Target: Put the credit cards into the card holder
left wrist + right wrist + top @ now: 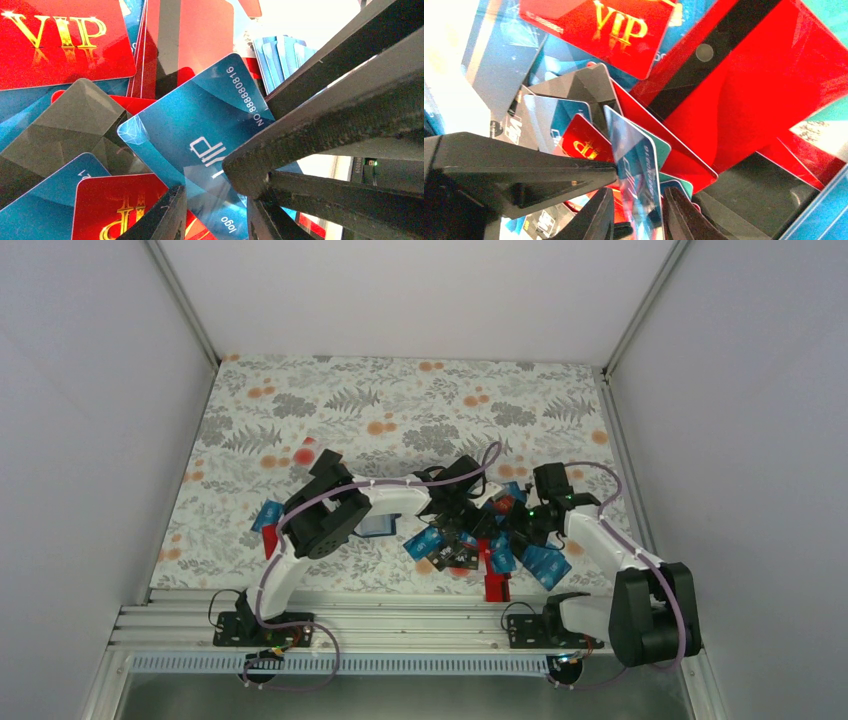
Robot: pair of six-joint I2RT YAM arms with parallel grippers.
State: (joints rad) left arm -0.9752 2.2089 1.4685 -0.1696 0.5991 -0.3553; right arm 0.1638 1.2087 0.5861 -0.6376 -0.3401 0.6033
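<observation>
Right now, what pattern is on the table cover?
Floral: grey fern leaves and orange flowers on white, across the table cover. Clearest in the top external view.

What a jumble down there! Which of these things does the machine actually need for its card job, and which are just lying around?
For the job:
- credit cards, red, blue and black, heaped and scattered
- card holder, partly hidden under the left arm

Just there:
- flowered tablecloth
- metal rail along the near edge
</observation>
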